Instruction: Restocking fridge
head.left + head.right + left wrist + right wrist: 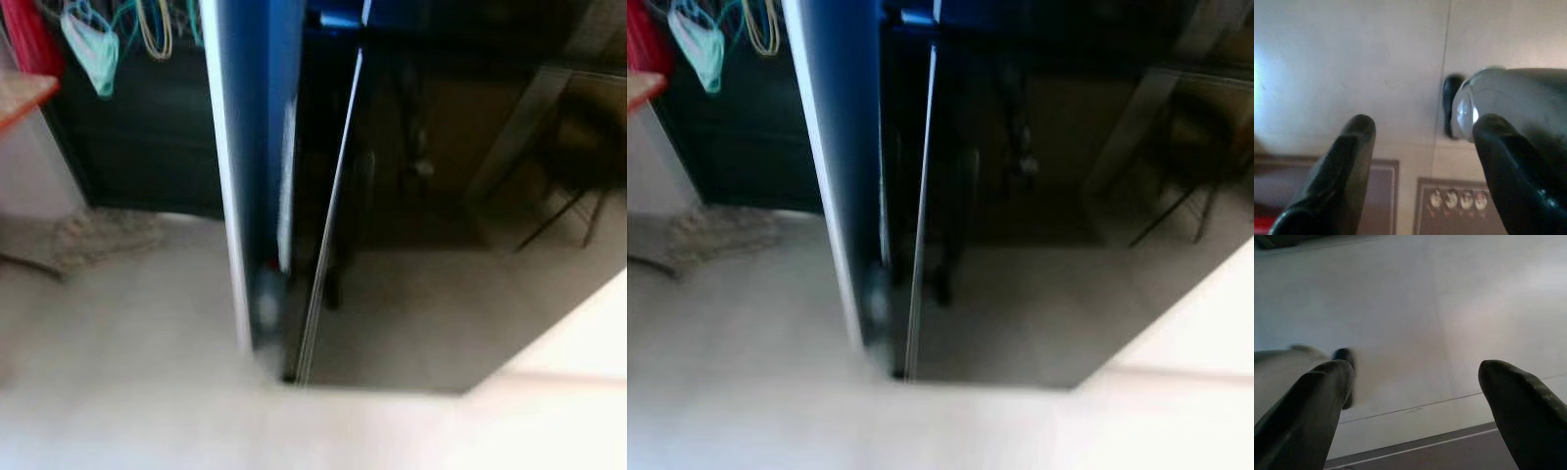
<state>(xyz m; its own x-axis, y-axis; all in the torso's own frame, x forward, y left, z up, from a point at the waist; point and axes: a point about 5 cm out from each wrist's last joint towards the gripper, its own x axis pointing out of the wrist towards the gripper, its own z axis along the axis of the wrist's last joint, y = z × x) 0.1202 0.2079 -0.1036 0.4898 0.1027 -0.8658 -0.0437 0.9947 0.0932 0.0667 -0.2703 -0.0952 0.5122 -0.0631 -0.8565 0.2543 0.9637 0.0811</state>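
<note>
Left eye view, blurred: tall blue partition stands edge-on over pale tiled floor [118,372], dark glossy fridge door beside it; left wrist view: left gripper [1422,161] released above floor; right wrist view: right gripper [1415,396] likewise released, empty.

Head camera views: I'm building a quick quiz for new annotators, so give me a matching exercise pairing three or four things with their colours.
Things:
1. fridge door edge
2. hanger
3. floor
4. left hand's fingers

Colours:
A. black
B. pale beige
C. silver
D. mint green

Pairs: 1-C, 2-D, 3-B, 4-A
</note>
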